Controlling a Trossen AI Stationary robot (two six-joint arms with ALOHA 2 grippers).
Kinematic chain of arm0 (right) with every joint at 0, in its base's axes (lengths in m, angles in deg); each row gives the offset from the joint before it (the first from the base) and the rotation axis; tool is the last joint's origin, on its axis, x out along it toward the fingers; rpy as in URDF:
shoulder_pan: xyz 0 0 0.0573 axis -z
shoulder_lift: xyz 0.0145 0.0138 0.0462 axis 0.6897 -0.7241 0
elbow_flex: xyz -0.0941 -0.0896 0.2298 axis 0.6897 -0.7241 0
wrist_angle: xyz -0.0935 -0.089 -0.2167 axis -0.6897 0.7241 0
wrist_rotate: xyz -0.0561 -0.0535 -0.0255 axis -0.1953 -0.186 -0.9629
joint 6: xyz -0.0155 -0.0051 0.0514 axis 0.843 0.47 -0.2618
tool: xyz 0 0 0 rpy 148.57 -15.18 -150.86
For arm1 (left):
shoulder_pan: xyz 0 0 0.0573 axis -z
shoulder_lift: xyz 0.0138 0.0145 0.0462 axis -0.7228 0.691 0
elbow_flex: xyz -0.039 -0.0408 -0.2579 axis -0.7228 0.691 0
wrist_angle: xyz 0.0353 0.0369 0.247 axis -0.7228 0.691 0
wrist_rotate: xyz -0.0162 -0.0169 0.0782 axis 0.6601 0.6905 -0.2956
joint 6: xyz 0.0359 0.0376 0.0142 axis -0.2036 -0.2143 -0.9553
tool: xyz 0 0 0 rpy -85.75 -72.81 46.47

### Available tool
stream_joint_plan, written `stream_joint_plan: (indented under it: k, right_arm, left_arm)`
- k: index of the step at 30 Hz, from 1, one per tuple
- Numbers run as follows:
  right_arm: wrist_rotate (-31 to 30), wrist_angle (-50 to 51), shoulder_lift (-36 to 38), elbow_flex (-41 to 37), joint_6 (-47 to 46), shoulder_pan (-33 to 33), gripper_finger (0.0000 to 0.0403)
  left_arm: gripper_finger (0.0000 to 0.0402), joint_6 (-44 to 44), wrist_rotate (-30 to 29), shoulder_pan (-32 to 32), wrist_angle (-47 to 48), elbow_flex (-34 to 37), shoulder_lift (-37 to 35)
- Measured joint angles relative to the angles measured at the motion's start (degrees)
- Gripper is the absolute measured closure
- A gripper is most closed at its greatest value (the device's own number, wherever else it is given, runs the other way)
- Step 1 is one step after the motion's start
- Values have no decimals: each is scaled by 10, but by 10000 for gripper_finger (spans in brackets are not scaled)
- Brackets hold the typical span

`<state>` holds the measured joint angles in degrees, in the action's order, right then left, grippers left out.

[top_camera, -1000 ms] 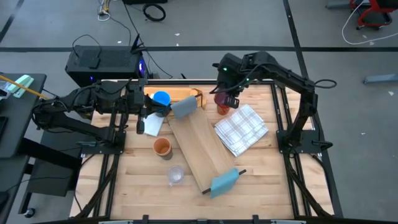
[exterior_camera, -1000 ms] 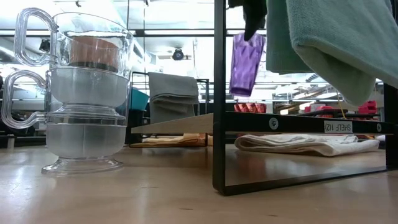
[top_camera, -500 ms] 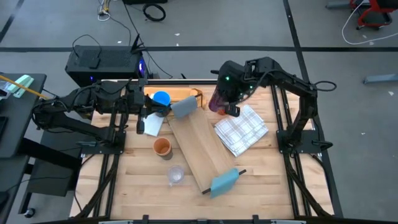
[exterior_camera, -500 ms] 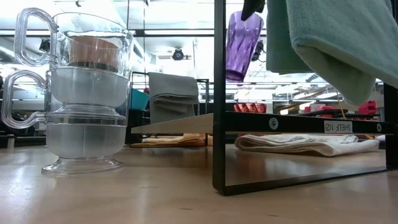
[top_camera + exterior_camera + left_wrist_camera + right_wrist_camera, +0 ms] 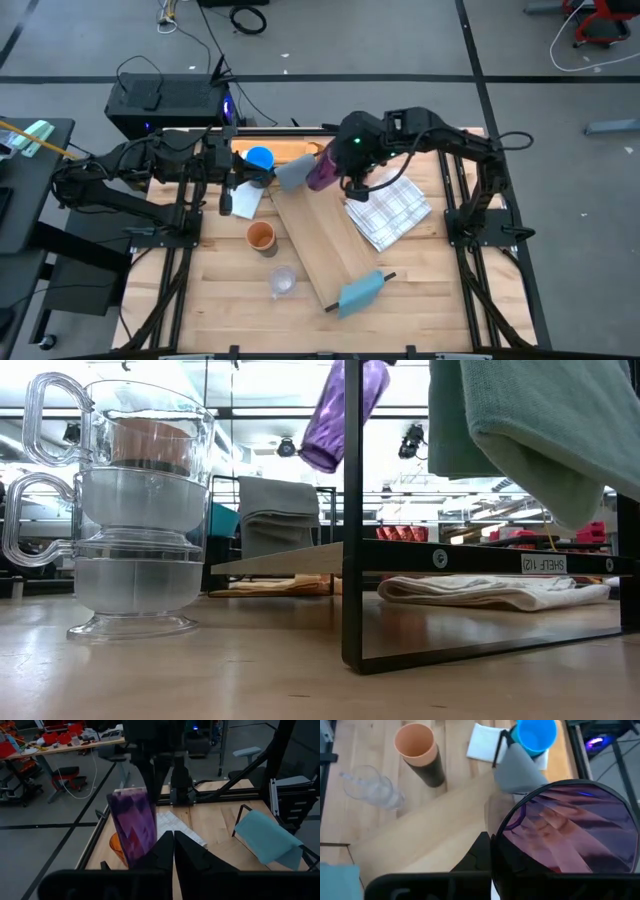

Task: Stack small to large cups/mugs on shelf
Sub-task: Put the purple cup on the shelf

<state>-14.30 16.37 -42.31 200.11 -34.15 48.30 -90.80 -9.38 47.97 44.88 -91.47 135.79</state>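
R gripper (image 5: 338,170) was clamped on the rim of the purple tumbler (image 5: 322,171), holding it in the air, upper centre of the high view. Tumbler was tilted: long axis slanting, base toward frame-left and down, mouth toward the wrist. In the low view the purple tumbler (image 5: 345,405) hung high at top centre, partly behind a black frame post, well clear of the tabletop.

Key relation: the shelf (image 5: 322,235) lay directly below and toward frame-bottom of the held tumbler, a long pale plank running diagonally from upper centre to lower right of centre, with blue-grey end pieces (image 5: 296,172) (image 5: 361,292) at both ends. Tumbler was just beside the upper one. Both grippers are about equally near to that end; likely next move is to level out and lower onto the plank.

L gripper (image 5: 232,186) was at upper left of the table, fingers together on nothing, waiting.

Count, high view:
- 1 purple tumbler (held)
- 1 bright blue mug (image 5: 259,159), upper left of the plank
- 1 orange cup (image 5: 261,236) in a dark cup, centre-left
- clear glasses (image 5: 283,281), stacked, lower centre-left; low view suggested two
- 1 checked cloth (image 5: 389,210), right of the plank
- 1 white cloth (image 5: 246,201) by the L gripper
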Motion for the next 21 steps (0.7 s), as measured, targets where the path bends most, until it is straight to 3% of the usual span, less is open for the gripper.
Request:
stream_joint_plan:
  k: [13, 21]
  right_arm:
    - [65, -85, -58, 0, 29, -7, 398]
    - [73, -120, -70, 0, 41, -2, 398]
  left_arm:
    - [374, 1, 0, 0, 0, 0, 0]
    - [373, 0, 0, 0, 0, 0, 0]
